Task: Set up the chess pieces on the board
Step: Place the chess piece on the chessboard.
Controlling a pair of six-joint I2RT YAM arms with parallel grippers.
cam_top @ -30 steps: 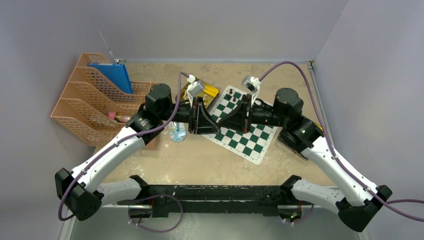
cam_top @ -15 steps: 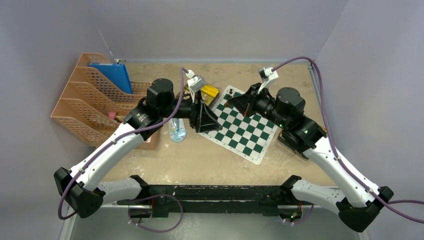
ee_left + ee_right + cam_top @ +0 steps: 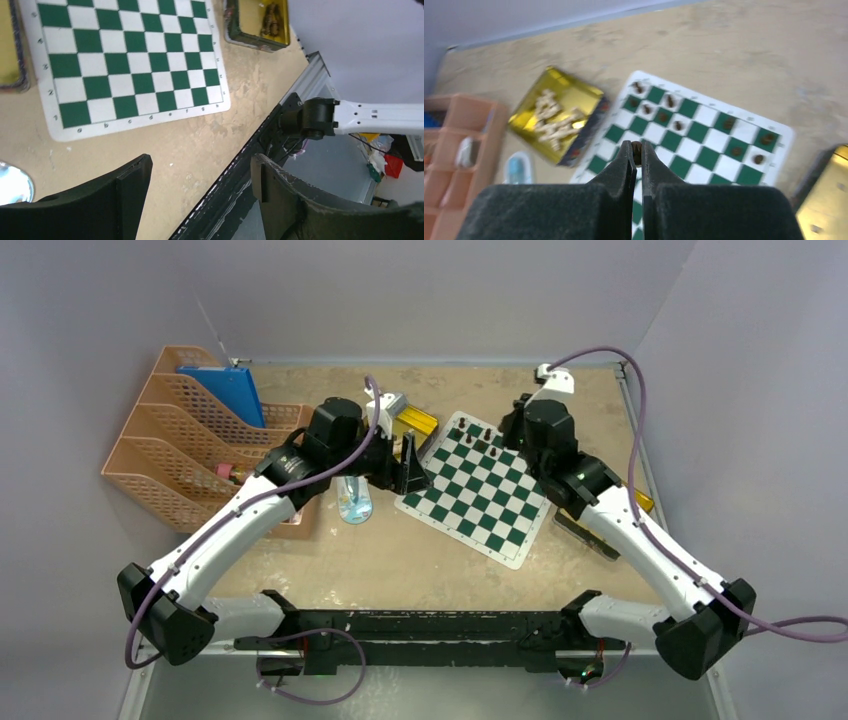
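One dark chess piece sits pinched at the tip of your right jaws, the board beyond them. Tiny wood, likely light and slippery: grip mid-body, gently. Your left jaws gape empty.

Near half of board bare, open from above; dark pieces stud two rows along its far-right edge, gaps between them narrow; left gripper, fingers wide apart, hangs at the far-left edge and blocks that side; right gripper, pinching a dark piece, hangs over the board, its arm above the far-right edge; tin just beside the far-left edge; second tin off the right corner; bottle and rack crowd the left; tabletop before the board free.
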